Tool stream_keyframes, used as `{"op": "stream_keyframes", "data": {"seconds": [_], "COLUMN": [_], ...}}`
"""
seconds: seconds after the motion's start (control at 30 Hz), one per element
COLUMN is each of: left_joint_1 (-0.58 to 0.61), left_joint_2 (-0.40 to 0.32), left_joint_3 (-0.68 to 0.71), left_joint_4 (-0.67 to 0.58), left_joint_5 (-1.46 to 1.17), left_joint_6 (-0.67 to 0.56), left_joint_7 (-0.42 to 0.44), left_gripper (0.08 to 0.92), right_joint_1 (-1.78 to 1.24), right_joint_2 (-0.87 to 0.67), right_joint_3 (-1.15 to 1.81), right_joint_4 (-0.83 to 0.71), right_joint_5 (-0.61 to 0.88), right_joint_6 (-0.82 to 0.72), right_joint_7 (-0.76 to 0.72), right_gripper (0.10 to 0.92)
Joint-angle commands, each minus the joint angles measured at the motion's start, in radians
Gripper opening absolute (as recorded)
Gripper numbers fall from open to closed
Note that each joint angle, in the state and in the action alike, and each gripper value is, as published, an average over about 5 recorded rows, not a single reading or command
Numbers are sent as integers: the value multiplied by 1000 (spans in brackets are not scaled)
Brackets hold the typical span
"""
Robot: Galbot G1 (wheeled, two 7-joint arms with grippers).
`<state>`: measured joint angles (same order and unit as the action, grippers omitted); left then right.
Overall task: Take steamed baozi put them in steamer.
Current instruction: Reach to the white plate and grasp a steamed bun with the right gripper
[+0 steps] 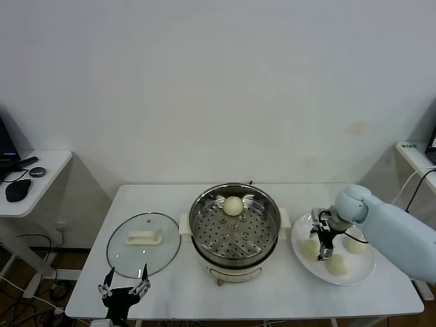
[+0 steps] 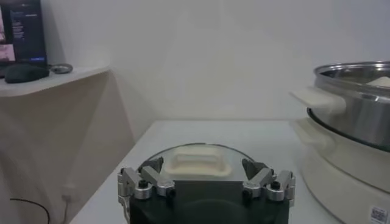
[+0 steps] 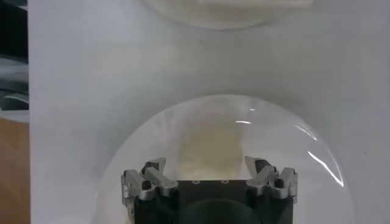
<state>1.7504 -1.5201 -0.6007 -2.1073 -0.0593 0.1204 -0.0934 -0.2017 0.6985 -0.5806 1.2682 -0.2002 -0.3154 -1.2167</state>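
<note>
The steamer (image 1: 235, 231), a shiny steel pot with a perforated tray on a white base, stands mid-table. One baozi (image 1: 233, 205) lies at the back of the tray. Three more baozi (image 1: 338, 264) lie on the white plate (image 1: 361, 274) to the right. My right gripper (image 1: 325, 245) is open just above the plate, beside the left baozi (image 1: 310, 248). In the right wrist view the gripper (image 3: 209, 167) has a baozi (image 3: 207, 146) between its open fingers, on the plate (image 3: 140, 140). My left gripper (image 1: 125, 289) is open and empty at the table's front left edge.
A round glass lid (image 1: 144, 243) with a white handle lies flat to the left of the steamer, just beyond my left gripper (image 2: 207, 173); the left wrist view shows the lid (image 2: 198, 161) and the steamer (image 2: 359, 109). A side desk (image 1: 34, 180) stands at the far left.
</note>
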Motion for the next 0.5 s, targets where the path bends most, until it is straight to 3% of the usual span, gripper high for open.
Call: {"op": "stream_keyframes", "data": {"seconds": [0.03, 0.37, 0.5], "left_joint_1": [1, 3, 1], "left_joint_2": [0, 0, -2], "left_joint_3": [1, 0, 2], "left_joint_4": [1, 2, 2], "left_joint_5": [1, 1, 2], "left_joint_6": [-1, -3, -4], "left_joint_7": [0, -1, 0], "left_gripper": [823, 823, 823], "right_joint_1": [-17, -34, -34], "right_joint_2": [8, 5, 1], "right_joint_3": [5, 21, 25], "right_joint_4": [-3, -7, -8], "right_joint_5": [-12, -10, -8], "right_joint_6": [-3, -8, -9], "right_joint_7": [22, 30, 30], "right_gripper": [823, 822, 758]}}
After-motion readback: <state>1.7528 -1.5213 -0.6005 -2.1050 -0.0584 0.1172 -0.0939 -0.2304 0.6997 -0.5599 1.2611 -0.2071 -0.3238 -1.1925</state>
